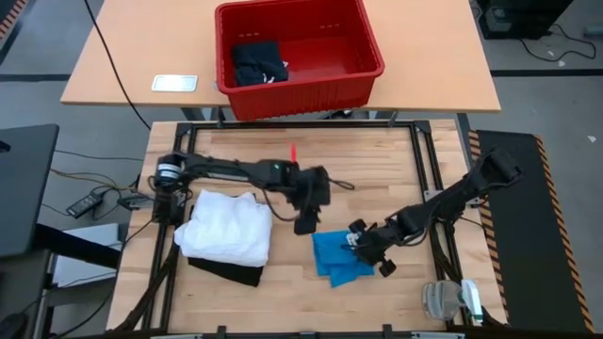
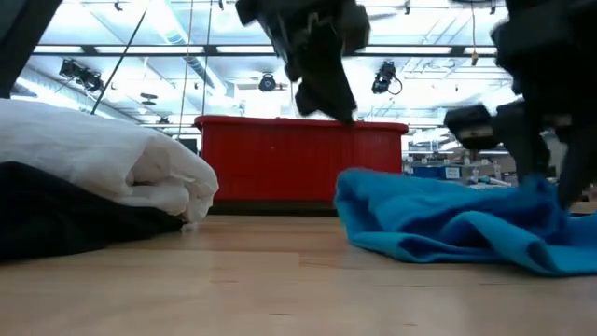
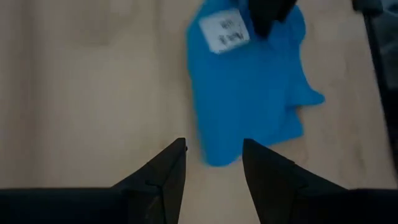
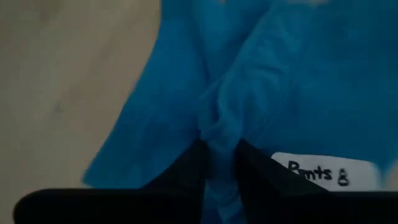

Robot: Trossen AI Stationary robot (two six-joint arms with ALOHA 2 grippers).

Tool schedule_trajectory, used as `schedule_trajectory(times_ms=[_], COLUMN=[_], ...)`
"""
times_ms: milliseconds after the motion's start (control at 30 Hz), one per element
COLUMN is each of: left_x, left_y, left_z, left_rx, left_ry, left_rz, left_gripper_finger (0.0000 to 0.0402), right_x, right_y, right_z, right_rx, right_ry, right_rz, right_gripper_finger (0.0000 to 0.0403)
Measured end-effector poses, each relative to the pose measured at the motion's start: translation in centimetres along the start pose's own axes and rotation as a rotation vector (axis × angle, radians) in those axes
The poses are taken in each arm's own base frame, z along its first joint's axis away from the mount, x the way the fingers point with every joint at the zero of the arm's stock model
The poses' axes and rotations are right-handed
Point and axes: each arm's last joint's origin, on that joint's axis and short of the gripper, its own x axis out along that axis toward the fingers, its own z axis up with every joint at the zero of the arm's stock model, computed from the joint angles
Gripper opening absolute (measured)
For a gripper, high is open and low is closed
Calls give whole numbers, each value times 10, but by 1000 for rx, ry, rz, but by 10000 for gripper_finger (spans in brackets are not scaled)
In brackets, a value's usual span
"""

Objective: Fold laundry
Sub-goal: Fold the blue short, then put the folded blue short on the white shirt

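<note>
My right gripper clamps a bunched ridge of the small bright blue cloth garment, its white label just beside my fingers; the folding of this piece looks under way and unfinished. My left gripper hovers well above the table by the cloth's far left corner, fingers apart and empty. The next move, as I judge it, calls for that free gripper to pin or pinch an edge so the fold can be drawn flat. To the left of my left gripper sits the folded white T-shirt on a black garment, apparently done. Farthest off, the red plastic basket holds a dark bundle. Nothing stands between.
</note>
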Motion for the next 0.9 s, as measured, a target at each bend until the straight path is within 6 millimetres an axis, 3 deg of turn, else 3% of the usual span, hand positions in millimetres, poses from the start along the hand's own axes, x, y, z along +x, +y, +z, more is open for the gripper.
schedule_trajectory(times_ms=[133, 300, 467, 567, 700, 900], left_x=[27, 50, 66, 83, 110, 135], left_y=[2, 14, 17, 15, 11, 8], left_z=[-3, 2, 13, 7, -5, -17], left_rx=[-82, -193, -190, -190, -199, -217], left_ry=[26, -36, -163, -132, -66, -6], left_rz=[-83, -104, -171, -198, -220, -232], left_gripper_finger=[161, 192, 244, 265, 269, 231], right_x=[-25, -46, -62, -69, -78, -74], right_y=[0, -2, -3, -5, -7, -4], right_z=[10, 10, -2, -15, -24, -24], right_rx=[131, 325, 501, 673, 844, 841], right_ry=[-73, -129, -71, 11, 55, 111], right_rz=[-2, -21, -103, -165, -185, -55], right_gripper_finger=[121, 194, 285, 319, 332, 318])
